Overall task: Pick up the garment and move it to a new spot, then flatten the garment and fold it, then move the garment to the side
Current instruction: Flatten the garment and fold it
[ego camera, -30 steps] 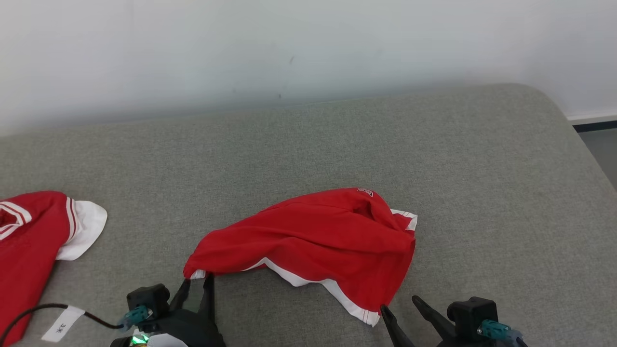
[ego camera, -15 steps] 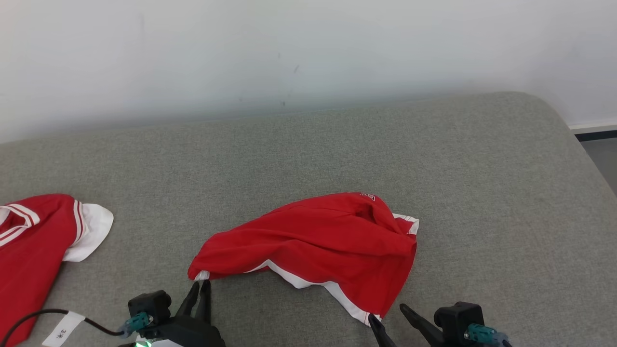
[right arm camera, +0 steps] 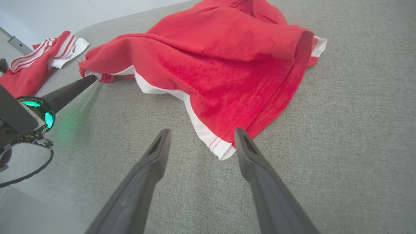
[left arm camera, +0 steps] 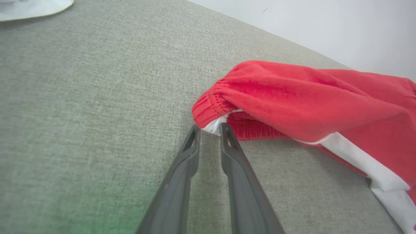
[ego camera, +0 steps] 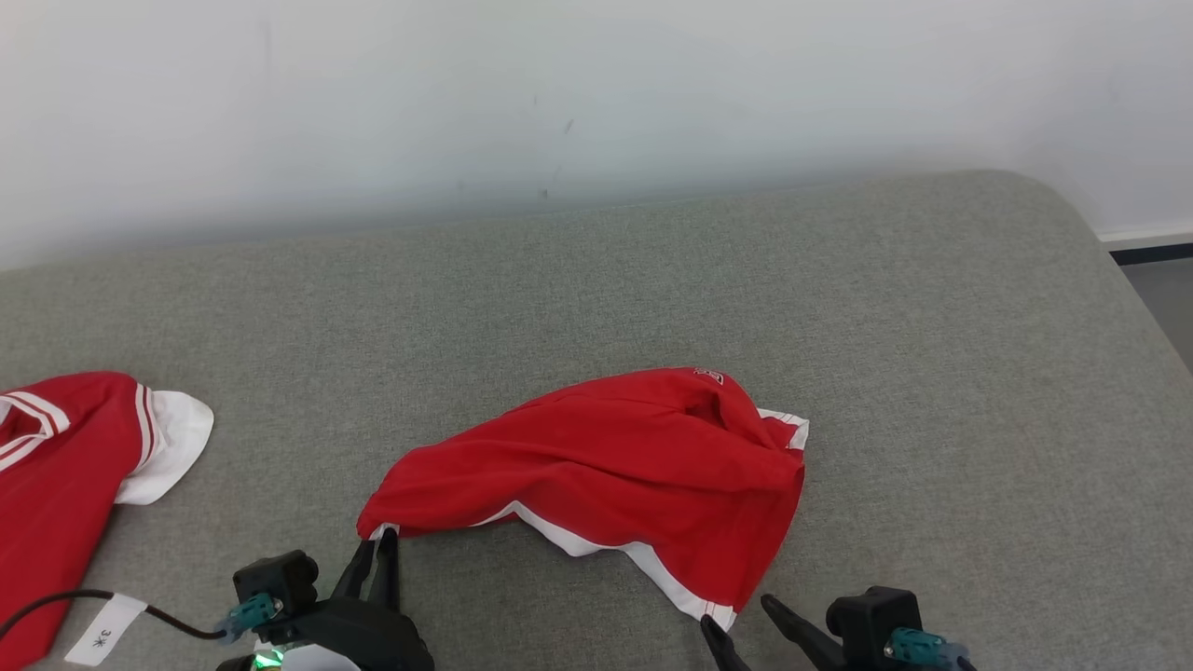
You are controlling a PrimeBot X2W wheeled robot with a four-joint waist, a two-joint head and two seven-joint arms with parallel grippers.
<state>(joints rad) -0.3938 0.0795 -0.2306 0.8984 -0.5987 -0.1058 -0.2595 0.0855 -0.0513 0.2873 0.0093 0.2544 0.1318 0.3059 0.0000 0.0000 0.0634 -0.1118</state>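
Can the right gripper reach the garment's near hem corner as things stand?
Likely yes: the right gripper is open, and the white-trimmed corner of the red garment lies between its fingers with nothing in the way.

A grey-green woven bed (ego camera: 839, 308) takes up the lower part of the head view, its cloth evenly lit and showing no hard shadows. Behind the bed's far edge rises a plain pale wall (ego camera: 596, 93), with a few small dark marks (ego camera: 567, 124) just above that edge near its middle. The bed's far right corner is rounded. Past that corner a white and dark skirting (ego camera: 1151, 250) runs along the wall's foot, with grey floor (ego camera: 1165, 298) below it.
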